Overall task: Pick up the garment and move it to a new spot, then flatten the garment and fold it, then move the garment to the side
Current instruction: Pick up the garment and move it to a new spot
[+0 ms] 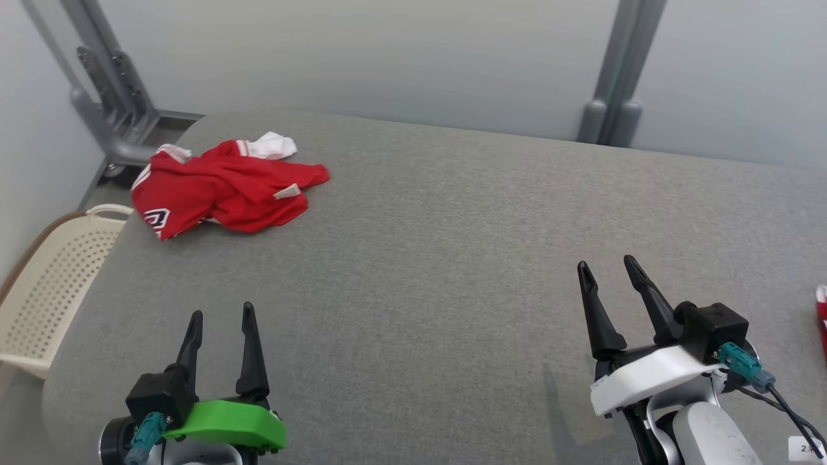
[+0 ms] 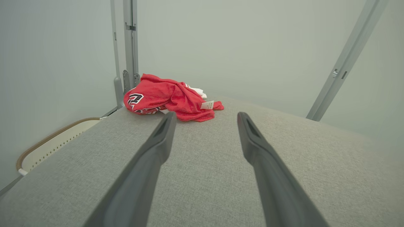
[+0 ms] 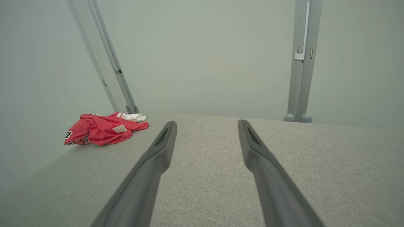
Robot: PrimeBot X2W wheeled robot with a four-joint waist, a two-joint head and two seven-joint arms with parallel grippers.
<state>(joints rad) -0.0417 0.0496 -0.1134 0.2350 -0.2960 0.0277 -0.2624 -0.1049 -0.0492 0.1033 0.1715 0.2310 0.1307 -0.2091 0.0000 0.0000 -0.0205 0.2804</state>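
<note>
1. Red jersey (image 1: 226, 187) with white trim, a black-and-white emblem and a pale tag showing. You will find it crumpled in a heap at the far left corner of the grey fabric-covered bench (image 1: 439, 245), close to the bench's left rim.
2. Your left jaws stand spread wide with nothing between them. Their dark fingers (image 1: 251, 349) are over the near left part of the bench, well apart from the jersey. The left wrist view has the jersey (image 2: 170, 97) ahead, slightly left of the fingers (image 2: 151, 157).
3. Your right jaws are likewise wide open and empty, fingers (image 1: 594, 313) over the near right part of the bench. The right wrist view puts the jersey (image 3: 98, 130) far off to the left.
4. A cream perforated basket (image 1: 45, 290) stands beside the bench's left edge, lower than the bench top.
5. A scrap of red-and-white cloth (image 1: 822, 323) is cut off at the head view's right edge; you cannot tell what it is.
6. Grey metal posts (image 1: 620, 71) stand against the pale wall behind the bench.
</note>
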